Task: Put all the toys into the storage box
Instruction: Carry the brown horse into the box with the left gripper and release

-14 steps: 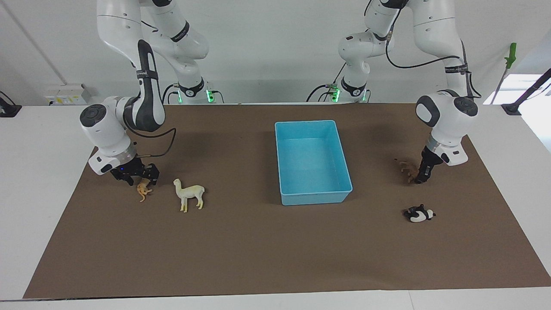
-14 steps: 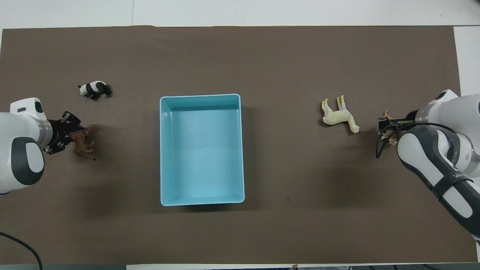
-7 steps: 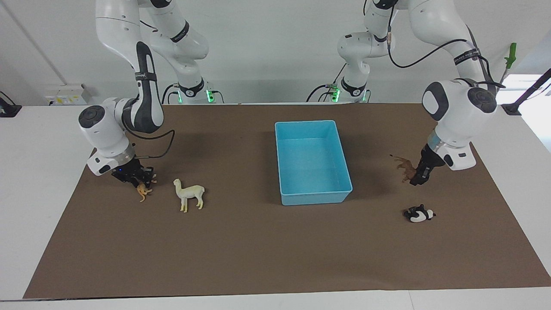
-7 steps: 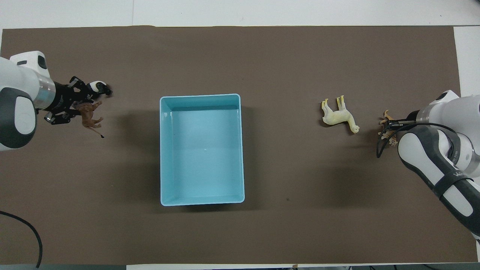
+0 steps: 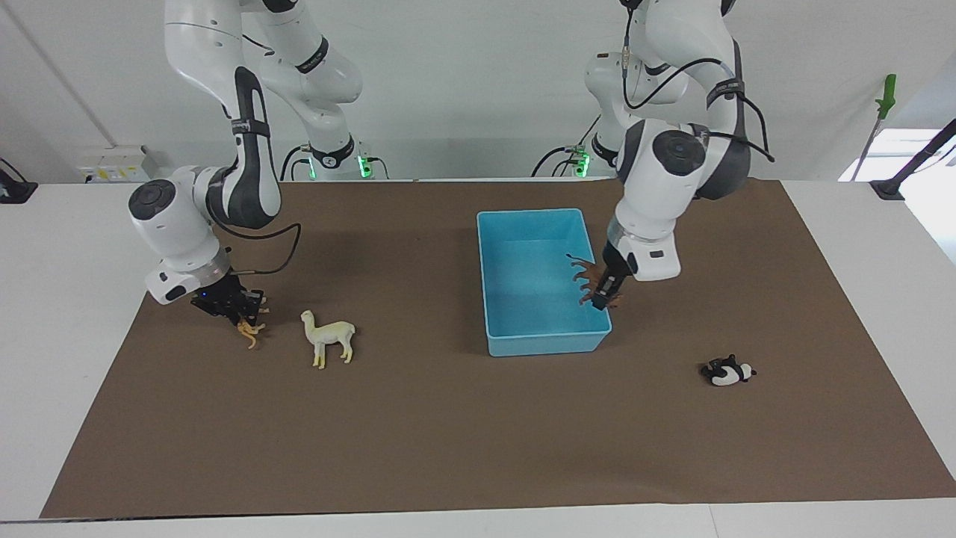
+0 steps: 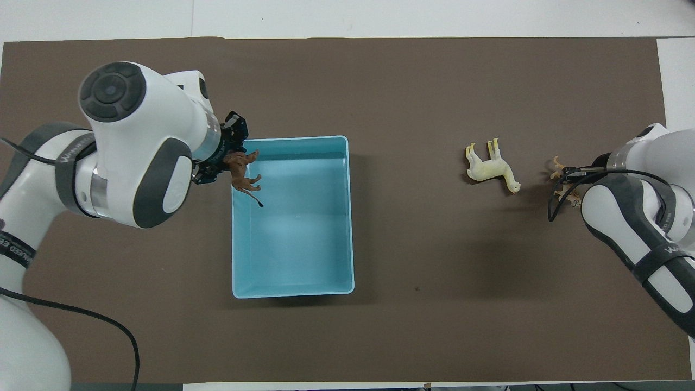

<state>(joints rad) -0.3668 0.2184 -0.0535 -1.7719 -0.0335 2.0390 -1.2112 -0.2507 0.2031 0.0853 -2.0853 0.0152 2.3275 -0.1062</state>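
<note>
My left gripper [image 5: 603, 297] is shut on the brown lion-like toy [image 5: 586, 278] and holds it over the light blue storage box [image 5: 545, 345], just inside the wall at the left arm's end; the toy also shows in the overhead view [image 6: 242, 172]. The box [image 6: 293, 295] holds nothing else. My right gripper [image 5: 237, 310] is shut on the orange tiger [image 5: 249, 332], low over the mat. The cream alpaca [image 5: 328, 336] lies on its side beside it, toward the box [image 6: 491, 168]. The panda [image 5: 728, 371] lies on its side toward the left arm's end; my left arm hides it in the overhead view.
A brown mat [image 5: 448, 433] covers most of the white table. The box stands in its middle. A green-handled tool [image 5: 886, 93] leans at the table's edge near the left arm's base.
My left gripper has lifted the brown toy off the mat and carried it sideways to over the box. My right gripper has closed in on the tiger.
</note>
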